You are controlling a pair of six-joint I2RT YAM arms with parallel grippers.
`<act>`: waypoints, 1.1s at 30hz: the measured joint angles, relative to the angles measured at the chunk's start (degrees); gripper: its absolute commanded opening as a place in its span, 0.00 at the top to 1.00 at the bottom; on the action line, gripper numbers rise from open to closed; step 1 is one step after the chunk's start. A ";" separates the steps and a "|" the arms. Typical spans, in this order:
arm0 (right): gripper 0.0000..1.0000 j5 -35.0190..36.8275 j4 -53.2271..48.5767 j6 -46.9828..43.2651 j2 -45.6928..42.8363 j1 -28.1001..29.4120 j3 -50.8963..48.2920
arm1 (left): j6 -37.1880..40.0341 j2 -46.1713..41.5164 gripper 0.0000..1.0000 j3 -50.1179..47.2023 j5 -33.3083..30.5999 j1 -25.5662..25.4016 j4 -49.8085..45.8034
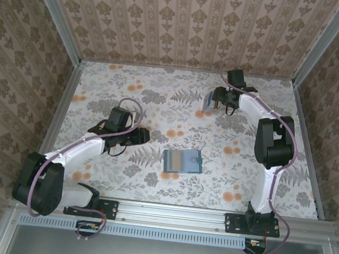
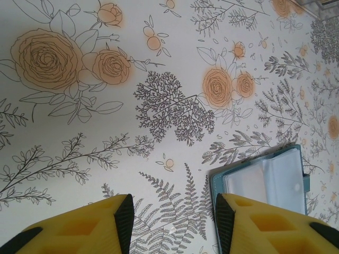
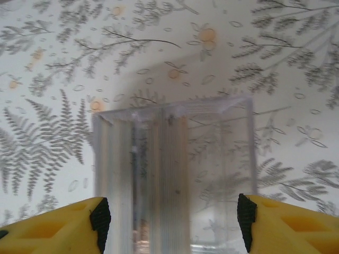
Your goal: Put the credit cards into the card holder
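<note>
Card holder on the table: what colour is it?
The card holder is teal-blue, paler grey-blue inside; clearest in left wrist view.

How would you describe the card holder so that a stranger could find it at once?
Look at the flower-patterned table, near its middle. The card holder lies there, flat and open. It is a teal square with a paler inside, unlike the clear plastic box farther back.

Top cam high behind arms, facing down; wrist cams close over desk (image 1: 160,101); top/left share card holder (image 1: 182,161) by left jaws.
</note>
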 measured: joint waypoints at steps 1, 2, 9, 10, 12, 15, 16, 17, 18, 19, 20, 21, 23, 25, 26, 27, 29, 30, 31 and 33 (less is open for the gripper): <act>0.35 -1.05 -0.22 0.02 0.63 0.02 1.01 | 0.11 0.00 0.52 0.00 -0.02 0.00 -0.04; 0.35 -1.97 -0.28 0.02 1.20 0.02 1.81 | 0.11 0.00 0.52 0.00 -0.02 0.00 -0.02; 0.36 -4.44 -2.12 -0.15 3.52 0.22 4.63 | 0.13 0.00 0.52 0.00 0.00 0.00 -0.02; 0.36 -4.44 -2.23 -0.20 3.85 0.22 4.83 | 0.13 0.00 0.52 -0.04 0.00 0.00 0.04; 0.36 -4.76 -2.43 -0.37 4.28 0.22 4.85 | 0.13 -0.17 0.52 -0.39 0.02 0.00 0.39; 0.39 -6.60 -2.19 -0.87 4.28 0.09 4.85 | 0.13 -0.28 0.52 -0.52 0.00 0.00 0.00; 0.40 -7.82 -1.77 -1.01 4.28 -0.09 4.76 | 0.13 -0.39 0.52 -0.52 0.00 0.00 -0.20; 0.41 -9.40 -1.18 -1.01 4.22 -0.28 4.52 | 0.13 -0.59 0.52 -0.52 0.00 0.00 -0.28; 0.42 -11.08 -0.22 -0.98 4.07 -0.44 3.93 | 0.13 -0.96 0.52 -0.55 -0.02 0.00 -0.37; 0.43 -12.41 0.70 -0.90 3.80 -0.57 3.13 | 0.13 -1.49 0.52 -0.59 -0.04 0.00 -0.44; 0.44 -13.84 1.66 -0.72 3.41 -0.72 2.12 | 0.13 -1.88 0.52 -0.59 -0.04 0.00 -0.48; 0.45 -15.45 2.54 -0.26 2.91 -0.98 1.03 | 0.13 -2.32 0.52 -0.59 -0.04 0.00 -0.48; 0.47 -18.03 3.69 0.52 2.12 -1.53 -0.33 | 0.11 -3.02 0.52 -0.63 -0.04 0.00 -0.59; 0.50 -20.52 4.98 1.42 1.40 -2.10 -1.05 | 0.11 -3.82 0.52 -1.09 -0.28 0.00 -0.24; 0.52 -21.29 5.49 1.64 1.20 -2.27 -1.16 | 0.09 -4.15 0.52 -1.44 -0.46 0.00 -0.13; 0.53 -22.08 5.84 1.86 0.98 -2.51 -1.18 | 0.09 -4.37 0.52 -1.75 -0.48 0.00 -0.22; 0.55 -23.15 6.21 2.01 0.76 -2.89 -1.18 | 0.09 -4.39 0.52 -2.05 -0.48 -0.02 -0.37; 0.58 -23.63 6.43 2.03 0.74 -2.99 -1.18 | 0.07 -4.39 0.52 -2.27 -0.48 -0.02 -0.28; 0.61 -23.93 6.54 2.05 0.74 -3.02 -1.18 | 0.07 -4.46 0.52 -2.62 -0.50 -0.02 -0.04; 0.66 -24.48 6.67 2.45 0.74 -3.02 -1.18 | 0.07 -4.48 0.52 -3.19 -0.50 -0.02 -0.07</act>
